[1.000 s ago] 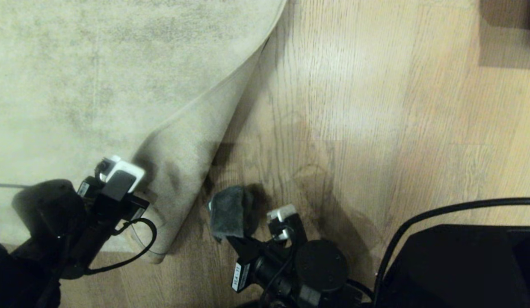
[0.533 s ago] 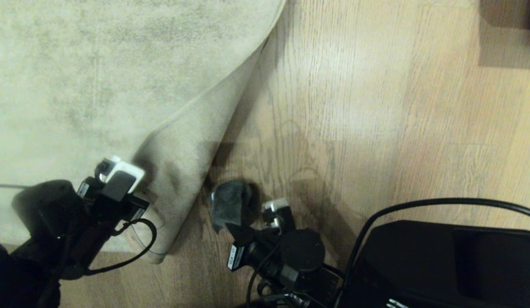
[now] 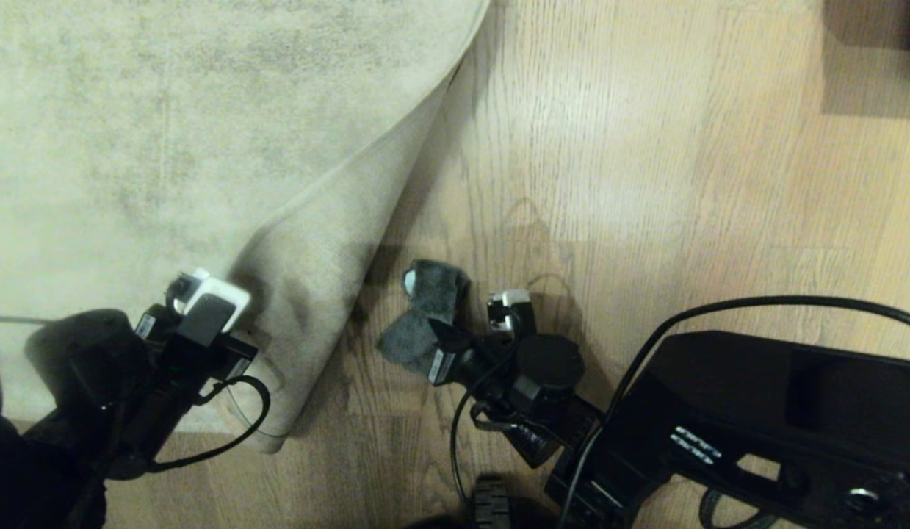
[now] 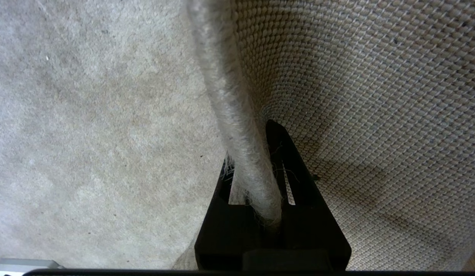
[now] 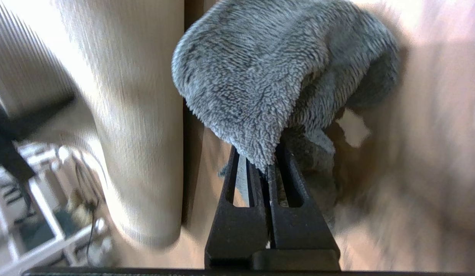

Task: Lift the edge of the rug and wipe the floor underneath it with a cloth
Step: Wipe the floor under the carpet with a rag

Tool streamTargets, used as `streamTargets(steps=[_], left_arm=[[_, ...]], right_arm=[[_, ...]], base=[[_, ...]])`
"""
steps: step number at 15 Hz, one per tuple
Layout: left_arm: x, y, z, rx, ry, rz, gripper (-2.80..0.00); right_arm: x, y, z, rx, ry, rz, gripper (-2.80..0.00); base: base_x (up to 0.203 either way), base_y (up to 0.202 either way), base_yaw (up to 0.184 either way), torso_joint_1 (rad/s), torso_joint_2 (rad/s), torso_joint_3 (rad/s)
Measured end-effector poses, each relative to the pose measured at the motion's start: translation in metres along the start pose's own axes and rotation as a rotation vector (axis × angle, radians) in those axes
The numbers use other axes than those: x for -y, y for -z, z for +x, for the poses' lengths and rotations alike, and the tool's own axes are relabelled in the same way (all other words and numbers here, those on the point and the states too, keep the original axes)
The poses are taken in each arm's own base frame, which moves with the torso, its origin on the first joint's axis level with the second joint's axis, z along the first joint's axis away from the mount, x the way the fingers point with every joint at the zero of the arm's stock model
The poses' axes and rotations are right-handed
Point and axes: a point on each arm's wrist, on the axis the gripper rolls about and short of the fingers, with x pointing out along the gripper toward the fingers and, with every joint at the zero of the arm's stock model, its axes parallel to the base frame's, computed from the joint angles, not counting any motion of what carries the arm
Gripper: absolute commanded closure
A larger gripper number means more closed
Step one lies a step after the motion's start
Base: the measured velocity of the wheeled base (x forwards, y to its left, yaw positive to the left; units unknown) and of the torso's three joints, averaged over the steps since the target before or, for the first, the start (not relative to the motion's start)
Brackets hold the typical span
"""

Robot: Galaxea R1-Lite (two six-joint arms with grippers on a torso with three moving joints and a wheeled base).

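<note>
The rug edge (image 3: 319, 294) is folded up off the floor (image 3: 645, 184), showing its woven underside (image 4: 356, 115). My left gripper (image 4: 256, 153) is shut on the rug's fuzzy border (image 4: 229, 96) and holds it raised at the lower left of the head view (image 3: 238, 334). Just right of the lifted flap, my right gripper (image 5: 266, 161) is shut on the dark grey-blue cloth (image 5: 268, 76). In the head view the cloth (image 3: 425, 312) hangs bunched from that gripper (image 3: 443, 345) low over the bare planks. Whether it touches the wood I cannot tell.
The flat rug (image 3: 168, 132) fills the upper left. A dark block (image 3: 873, 59) sits at the top right corner. My right arm's black body (image 3: 756, 411) and its cable (image 3: 719, 312) cover the lower right. Bare planks stretch to the right of the fold.
My right gripper has carried the cloth away from me and a little to the right, and down towards the floor beside the raised flap. The left gripper and the rug edge have stayed put.
</note>
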Motion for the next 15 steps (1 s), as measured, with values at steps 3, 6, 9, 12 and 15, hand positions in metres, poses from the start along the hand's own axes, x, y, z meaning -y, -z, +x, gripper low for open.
streamTargets(steps=[3, 6, 9, 12, 15], left_arm=[[0.001, 0.0, 0.0, -0.001, 0.002, 0.001, 0.0], [0.001, 0.001, 0.001, -0.003, 0.003, 0.001, 0.0], [0.001, 0.001, 0.0, -0.007, 0.006, 0.002, 0.0], [0.001, 0.001, 0.001, -0.004, 0.006, 0.004, 0.0], [0.001, 0.001, 0.001, -0.003, 0.006, 0.003, 0.0]], right_arm=[[-0.001, -0.027, -0.009, 0.036, 0.005, -0.005, 0.0], [-0.004, -0.052, -0.028, 0.044, 0.007, -0.03, 0.0], [-0.006, -0.067, -0.06, 0.011, 0.014, -0.045, 0.0], [-0.017, -0.075, -0.101, -0.054, -0.017, -0.053, 0.0], [-0.031, -0.075, -0.137, -0.121, -0.08, -0.063, 0.0]], base=[[0.0, 0.0, 0.0, 0.0, 0.0, 0.0], [0.0, 0.0, 0.0, 0.0, 0.0, 0.0], [0.0, 0.0, 0.0, 0.0, 0.0, 0.0], [0.0, 0.0, 0.0, 0.0, 0.0, 0.0], [0.0, 0.0, 0.0, 0.0, 0.0, 0.0]])
